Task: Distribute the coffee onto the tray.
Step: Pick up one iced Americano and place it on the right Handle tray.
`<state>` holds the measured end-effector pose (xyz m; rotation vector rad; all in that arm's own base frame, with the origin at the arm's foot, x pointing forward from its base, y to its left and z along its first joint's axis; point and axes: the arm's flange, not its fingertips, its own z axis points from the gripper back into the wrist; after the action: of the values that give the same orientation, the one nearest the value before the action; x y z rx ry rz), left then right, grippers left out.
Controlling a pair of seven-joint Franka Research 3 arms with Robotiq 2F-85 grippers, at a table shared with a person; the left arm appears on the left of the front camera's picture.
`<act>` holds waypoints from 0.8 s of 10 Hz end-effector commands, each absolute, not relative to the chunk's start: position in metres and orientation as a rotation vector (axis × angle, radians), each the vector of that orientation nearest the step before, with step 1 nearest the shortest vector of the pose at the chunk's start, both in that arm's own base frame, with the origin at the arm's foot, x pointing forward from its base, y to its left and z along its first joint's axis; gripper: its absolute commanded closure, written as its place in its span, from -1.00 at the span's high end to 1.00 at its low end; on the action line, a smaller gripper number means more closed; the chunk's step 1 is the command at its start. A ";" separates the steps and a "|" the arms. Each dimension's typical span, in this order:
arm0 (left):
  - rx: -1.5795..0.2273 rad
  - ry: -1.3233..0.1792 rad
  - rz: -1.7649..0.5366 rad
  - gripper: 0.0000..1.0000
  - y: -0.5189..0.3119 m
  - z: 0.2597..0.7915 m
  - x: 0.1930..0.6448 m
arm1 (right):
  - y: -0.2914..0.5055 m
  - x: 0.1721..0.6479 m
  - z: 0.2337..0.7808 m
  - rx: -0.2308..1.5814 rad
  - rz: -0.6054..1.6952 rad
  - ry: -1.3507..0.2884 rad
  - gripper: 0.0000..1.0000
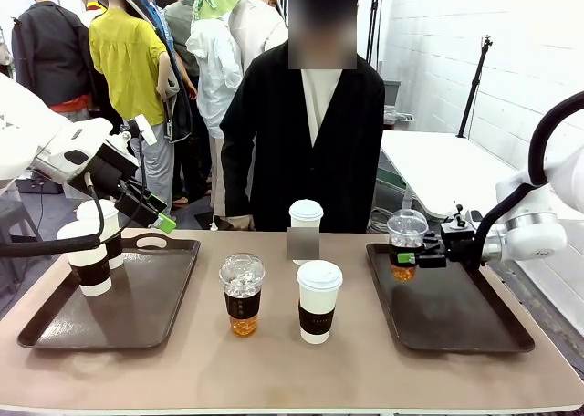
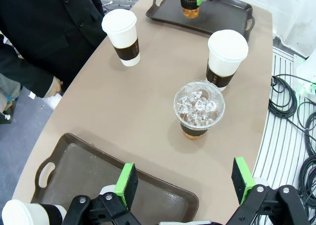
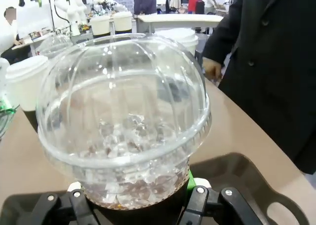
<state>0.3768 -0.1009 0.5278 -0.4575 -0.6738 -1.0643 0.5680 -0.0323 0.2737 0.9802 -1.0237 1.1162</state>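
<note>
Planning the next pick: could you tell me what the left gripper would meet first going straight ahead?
Probably the clear iced cup at mid-table, though depth is unclear.

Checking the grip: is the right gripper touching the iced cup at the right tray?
Touching. The front view shows the right gripper with a green pad on the iced cup; the right wrist view shows it between the fingers.

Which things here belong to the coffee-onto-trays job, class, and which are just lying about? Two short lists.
Job: held iced cup; table iced cup; four white cups; left tray; right tray.
Lying about: floor cables; back table.
</note>
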 end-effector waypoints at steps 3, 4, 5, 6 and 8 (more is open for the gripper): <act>-0.480 -0.689 -1.079 1.00 -0.099 0.525 0.379 | -0.046 0.573 0.258 0.971 1.162 -1.104 0.41; -0.480 -0.689 -1.079 1.00 -0.099 0.525 0.379 | -0.046 0.573 0.253 0.970 1.162 -1.117 0.41; -0.480 -0.689 -1.079 1.00 -0.099 0.525 0.379 | -0.045 0.573 0.248 0.977 1.155 -1.122 0.41; -0.480 -0.689 -1.079 1.00 -0.099 0.525 0.379 | -0.047 0.573 0.245 0.990 1.140 -1.123 0.41; -0.480 -0.689 -1.079 1.00 -0.099 0.525 0.379 | -0.045 0.570 0.246 1.005 1.114 -1.113 0.79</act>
<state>0.3768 -0.1008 0.5278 -0.4575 -0.6737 -1.0641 0.5684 -0.0455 0.2439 0.9807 -1.0850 1.1322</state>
